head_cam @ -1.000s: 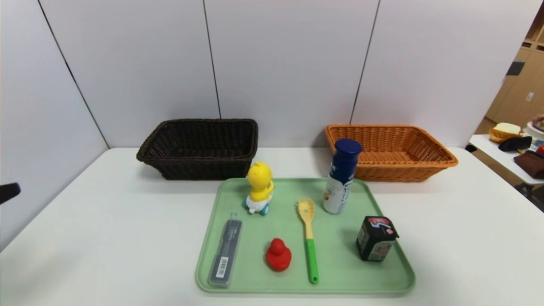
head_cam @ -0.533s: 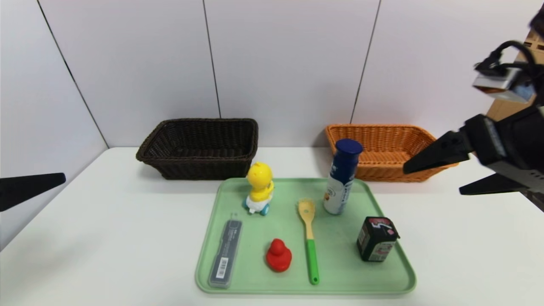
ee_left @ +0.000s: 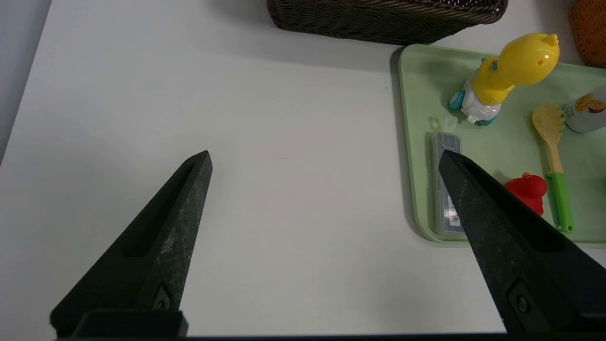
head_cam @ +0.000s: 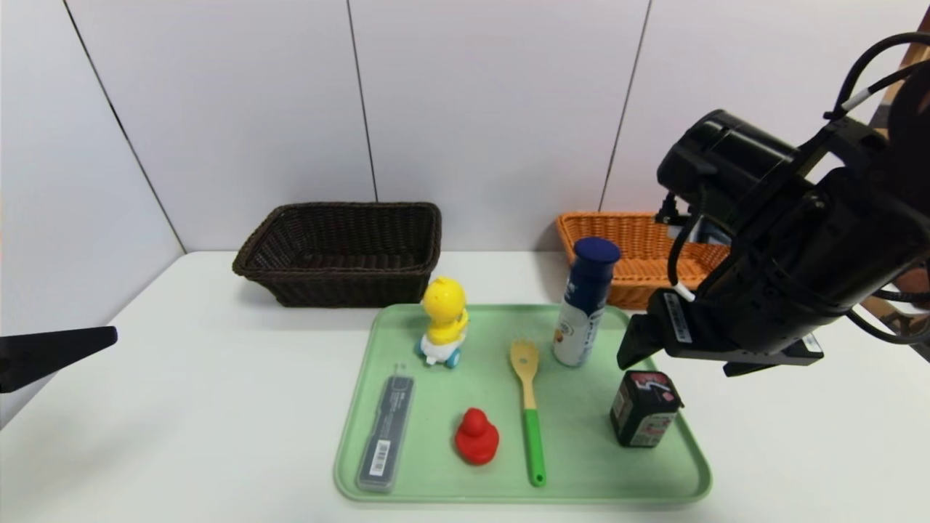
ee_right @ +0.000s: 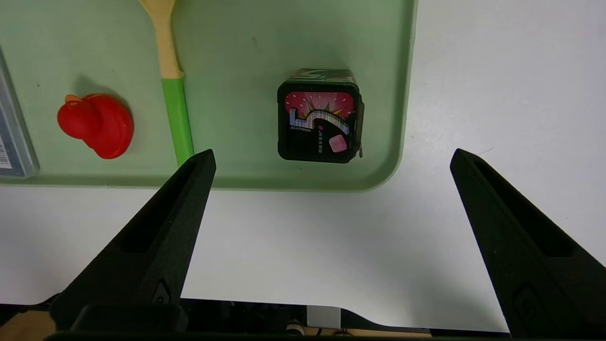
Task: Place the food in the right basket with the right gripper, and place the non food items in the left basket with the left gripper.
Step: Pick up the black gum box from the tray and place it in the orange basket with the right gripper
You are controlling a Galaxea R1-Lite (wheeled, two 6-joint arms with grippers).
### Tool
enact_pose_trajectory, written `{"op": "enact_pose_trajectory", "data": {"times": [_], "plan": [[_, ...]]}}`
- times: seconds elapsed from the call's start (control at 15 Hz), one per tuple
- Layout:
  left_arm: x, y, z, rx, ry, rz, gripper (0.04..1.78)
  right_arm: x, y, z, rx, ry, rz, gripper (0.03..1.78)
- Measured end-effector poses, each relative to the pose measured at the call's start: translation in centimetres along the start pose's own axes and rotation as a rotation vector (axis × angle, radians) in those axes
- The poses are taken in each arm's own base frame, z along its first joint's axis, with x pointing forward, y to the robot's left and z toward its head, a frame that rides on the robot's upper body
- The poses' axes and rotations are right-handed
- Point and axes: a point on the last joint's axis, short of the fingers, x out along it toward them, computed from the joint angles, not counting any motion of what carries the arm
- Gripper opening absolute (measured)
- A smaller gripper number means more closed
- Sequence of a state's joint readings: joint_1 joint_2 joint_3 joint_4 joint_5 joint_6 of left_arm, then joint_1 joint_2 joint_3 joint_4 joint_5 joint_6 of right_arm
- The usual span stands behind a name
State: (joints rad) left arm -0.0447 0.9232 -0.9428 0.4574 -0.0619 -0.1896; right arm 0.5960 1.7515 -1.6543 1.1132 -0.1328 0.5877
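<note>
The left gripper (ee_left: 326,156) hangs over bare white table (head_cam: 182,407) at the far left, its two pointed fingers (ee_left: 156,241) spread wide with nothing between them. Beyond its fingertips sits the dark brown basket (head_cam: 341,250), and off to the side of its right finger begins the green tray (head_cam: 436,479). The slim grey barcoded case (head_cam: 385,432) lies along the tray's left edge, partly hidden behind that right finger in the left wrist view. Next come the yellow duck toy (head_cam: 443,319) on its wheels (upright, at the tray's far side), the small red rubber duck (head_cam: 476,436) and the yellow pasta fork (head_cam: 529,407) with its green handle pointing toward the robot. The tall white bottle (head_cam: 585,305) stands upright at the tray's far right, in front of the orange basket (head_cam: 639,247). The right gripper (ee_right: 331,158) hovers above the tray's near right corner, fingers (ee_right: 151,246) wide apart and empty. The small black carton (ee_right: 321,116) stands just beyond the fingertips, roughly centred in the gap between them, touched by neither. The red duck and fork handle lie past the gripper's left finger.
</note>
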Motion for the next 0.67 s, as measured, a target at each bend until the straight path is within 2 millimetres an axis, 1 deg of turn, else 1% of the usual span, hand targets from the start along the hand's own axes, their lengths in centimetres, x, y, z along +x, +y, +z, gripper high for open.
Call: {"op": "enact_pose_trajectory", "data": {"times": [0.2, 0.33, 0.47, 0.67], "plan": [[0.1, 0.1, -0.4, -0.001, 0.012, 0.0, 1.69, 2.1, 0.3, -0.3, -0.01, 0.072, -0.044, 1.71], [0.1, 0.1, -0.6, -0.001, 0.014, 0.0, 1.69, 3.2, 0.3, -0.5, -0.003, 0.107, -0.066, 1.71], [0.0, 0.1, -0.7, 0.0, 0.013, -0.001, 1.69, 4.0, 0.4, -0.6, -0.003, 0.129, -0.079, 1.71], [-0.3, 0.1, -0.9, 0.001, 0.008, -0.004, 1.69, 4.9, 0.8, -0.3, 0.003, 0.143, -0.047, 1.71]]}}
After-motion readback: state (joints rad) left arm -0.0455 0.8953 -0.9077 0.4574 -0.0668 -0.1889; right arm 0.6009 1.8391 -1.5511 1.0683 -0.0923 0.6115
